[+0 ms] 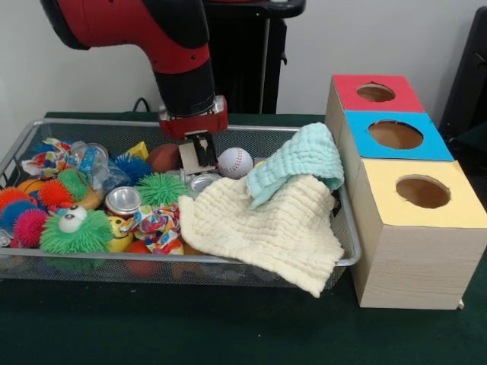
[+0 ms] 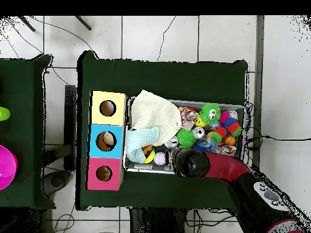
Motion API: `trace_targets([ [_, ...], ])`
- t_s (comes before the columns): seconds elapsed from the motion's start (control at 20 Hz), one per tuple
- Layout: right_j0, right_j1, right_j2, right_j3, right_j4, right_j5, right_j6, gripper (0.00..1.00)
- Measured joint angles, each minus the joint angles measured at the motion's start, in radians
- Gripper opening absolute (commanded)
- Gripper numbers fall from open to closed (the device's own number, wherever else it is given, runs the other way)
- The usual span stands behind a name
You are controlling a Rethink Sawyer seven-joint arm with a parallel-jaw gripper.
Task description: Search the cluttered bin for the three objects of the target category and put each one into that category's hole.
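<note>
The silver wire-mesh basket (image 1: 228, 260) (image 2: 243, 109) is full of toys and cloths. My gripper (image 1: 198, 157) hangs inside it at the far side, between a brown football (image 1: 163, 157) and a baseball (image 1: 234, 162) (image 2: 160, 158); the arm's head (image 2: 188, 162) hides it from above. A yellow toy (image 1: 118, 234) lies half buried under a green fuzzy ball with eyes (image 1: 76, 232); I cannot tell whether it is the duckling. No other soft animal shows. The red-faced box's hole (image 1: 375, 92) (image 2: 104, 174) is at the far end of the box row.
A cream cloth (image 1: 266, 224) (image 2: 155, 112) and a mint cloth (image 1: 300, 160) (image 2: 141, 138) cover the basket's end nearest the boxes. Spiky balls (image 1: 160, 188), a can (image 1: 123, 201) and patterned fabric (image 1: 156, 224) fill the rest. Blue-faced (image 1: 396, 134) and yellow-faced (image 1: 423, 192) holes adjoin.
</note>
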Motion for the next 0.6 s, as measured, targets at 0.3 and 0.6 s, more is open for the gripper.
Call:
trace_targets([
  [0.3, 0.081, -0.012, -0.085, -0.042, -0.115, -0.085, 0.0, 0.0],
  [0.6, 0.12, -0.017, -0.118, -0.053, -0.156, -0.134, 0.0, 0.0],
])
